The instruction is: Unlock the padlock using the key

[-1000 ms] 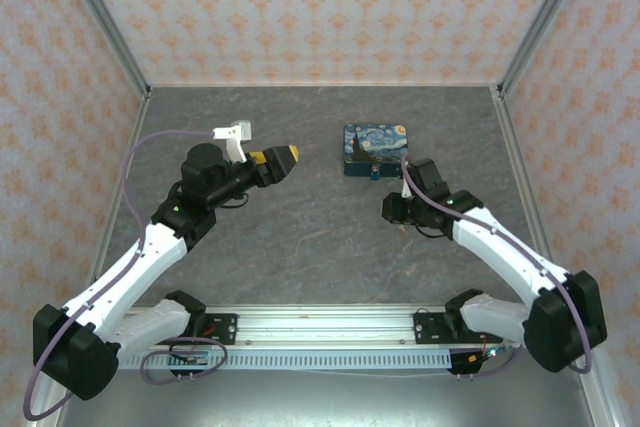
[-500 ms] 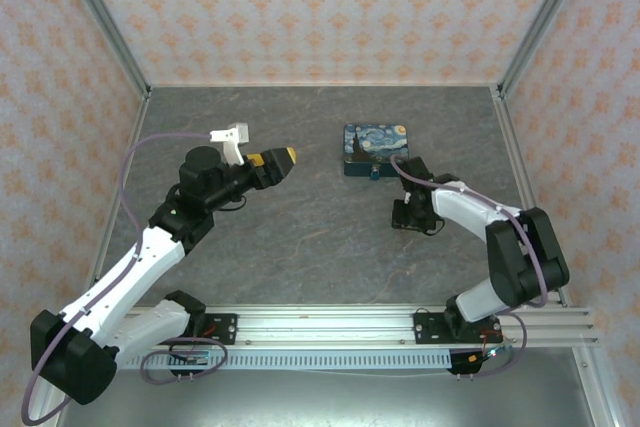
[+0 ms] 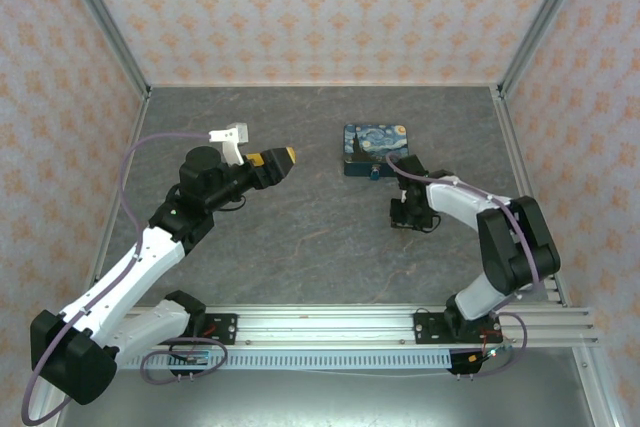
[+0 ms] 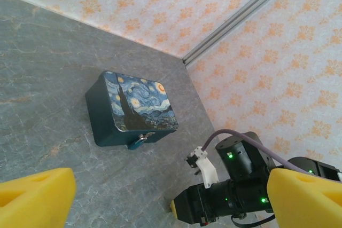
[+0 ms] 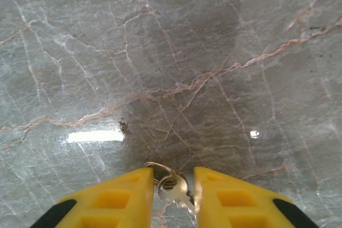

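You have bright, even light from overhead. In the right wrist view the table shows a white glare bar at 8 o'clock and a soft shadow mid-frame. In the left wrist view, the yellow fingers at 8 and 4 o'clock look soft.

**Inventory of the scene.**

- Arms: two, the left arm and the right arm, both white with black joints.
- Grippers: two, the left gripper and the right gripper, one on each arm.
- Yellow fingers: four, two to a gripper.
- Purple cables: two, one along each arm.
- Box: one, printed with a night-sky painting.
- Padlock: one, teal, at the box's front face.
- Key: one, silvery.
- Ring: one, at the key's head.
- Table: one, grey and veined.
- Patterned walls: three.
- Rail: one, at the table's near edge.
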{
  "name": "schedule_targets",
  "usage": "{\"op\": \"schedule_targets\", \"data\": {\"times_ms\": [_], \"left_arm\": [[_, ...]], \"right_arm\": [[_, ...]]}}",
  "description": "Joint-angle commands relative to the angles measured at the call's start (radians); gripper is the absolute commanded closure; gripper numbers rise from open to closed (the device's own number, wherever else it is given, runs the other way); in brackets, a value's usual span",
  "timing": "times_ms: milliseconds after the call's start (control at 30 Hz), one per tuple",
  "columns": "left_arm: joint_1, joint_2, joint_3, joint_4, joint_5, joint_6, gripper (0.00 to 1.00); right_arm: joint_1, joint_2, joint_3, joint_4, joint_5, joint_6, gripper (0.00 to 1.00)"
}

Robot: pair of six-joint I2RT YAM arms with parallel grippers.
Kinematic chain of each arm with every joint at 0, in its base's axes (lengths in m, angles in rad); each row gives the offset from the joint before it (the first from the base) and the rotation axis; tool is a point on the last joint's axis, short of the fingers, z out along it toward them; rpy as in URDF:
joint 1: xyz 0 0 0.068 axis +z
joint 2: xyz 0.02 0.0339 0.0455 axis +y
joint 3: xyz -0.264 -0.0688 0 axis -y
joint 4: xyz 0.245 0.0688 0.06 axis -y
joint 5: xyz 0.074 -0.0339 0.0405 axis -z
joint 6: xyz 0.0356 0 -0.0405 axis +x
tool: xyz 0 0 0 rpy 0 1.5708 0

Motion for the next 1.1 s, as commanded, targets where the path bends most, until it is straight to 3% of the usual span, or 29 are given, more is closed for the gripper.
{"op": "schedule_targets", "data": {"times_ms": [0,233,700,900,1067], "left_arm": [[-0.008,-0.004,-0.003,-0.017,-0.011,0.016,0.07],[-0.008,-0.007,-0.004,-0.029,-0.017,0.022,0.07],[-0.028,-0.002,-0.041,0.087,0.051,0.048,0.08],[-0.084,0.028,-0.049,0.145,0.075,0.113,0.1],[-0.101,0.083,-0.033,0.237,0.111,0.033,0.11]], "right_arm": [[-0.003,0.026,0.025,-0.023,-0.008,-0.006,0.8],[-0.002,-0.014,0.009,-0.017,-0.02,0.011,0.99],[-0.002,-0.367,-0.038,0.169,-0.216,0.233,1.0],[-0.001,-0.479,0.006,0.297,-0.399,0.349,1.0],[0.001,-0.543,0.002,0.504,-0.577,0.427,1.0]]}}
